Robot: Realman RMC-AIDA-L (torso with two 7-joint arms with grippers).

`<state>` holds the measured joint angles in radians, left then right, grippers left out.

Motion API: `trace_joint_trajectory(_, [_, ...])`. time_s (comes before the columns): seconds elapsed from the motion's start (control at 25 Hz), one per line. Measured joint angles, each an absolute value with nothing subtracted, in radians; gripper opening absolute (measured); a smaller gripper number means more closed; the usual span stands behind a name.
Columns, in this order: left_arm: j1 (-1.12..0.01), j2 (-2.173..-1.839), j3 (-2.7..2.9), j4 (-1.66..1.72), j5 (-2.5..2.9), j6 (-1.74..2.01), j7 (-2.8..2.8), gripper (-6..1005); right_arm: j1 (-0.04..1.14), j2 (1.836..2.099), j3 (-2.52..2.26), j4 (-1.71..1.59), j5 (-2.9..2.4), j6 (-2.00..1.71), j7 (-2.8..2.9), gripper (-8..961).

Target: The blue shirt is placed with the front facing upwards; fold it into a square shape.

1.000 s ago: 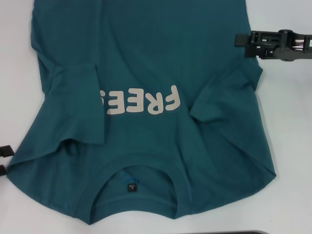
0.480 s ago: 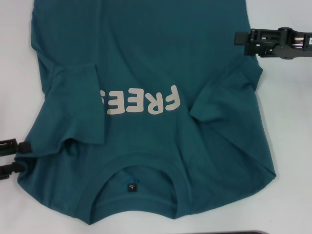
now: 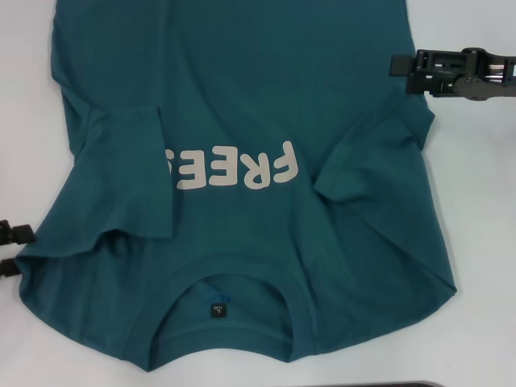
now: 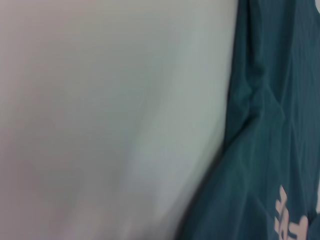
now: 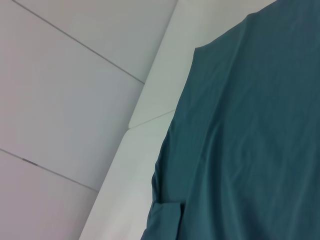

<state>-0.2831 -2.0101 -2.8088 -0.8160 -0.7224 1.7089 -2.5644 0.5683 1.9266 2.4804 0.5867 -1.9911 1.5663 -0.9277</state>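
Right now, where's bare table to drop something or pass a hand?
Bare table runs left of the blue shirt, above the left gripper. Another strip lies right of the shirt, below the right gripper. Centre is all cloth; near corners are narrow.

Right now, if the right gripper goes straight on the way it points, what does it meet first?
Probably the side edge of the dark teal-blue cotton T-shirt: the right gripper points at it from beside it, though its height above the cloth is unclear.

The blue shirt [image 3: 242, 105] is dark teal with cream lettering [image 3: 234, 168]; the table [image 3: 484, 210] is white.
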Motion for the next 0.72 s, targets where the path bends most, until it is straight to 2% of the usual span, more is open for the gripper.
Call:
trace_joint_trajectory(0.4, [-0.311, -2.011, -2.794, -0.82, -0.699, 1.687, -2.566, 656, 0.567, 1.927, 2.48, 0.586, -1.991, 1.566, -0.927, 926])
trace_joint_trajectory(0.72, [-0.278, -2.016, -2.803, -0.83, -0.678, 1.698, -2.566, 656, 0.563, 1.926, 2.48, 0.586, -1.991, 1.567, -0.926, 926])
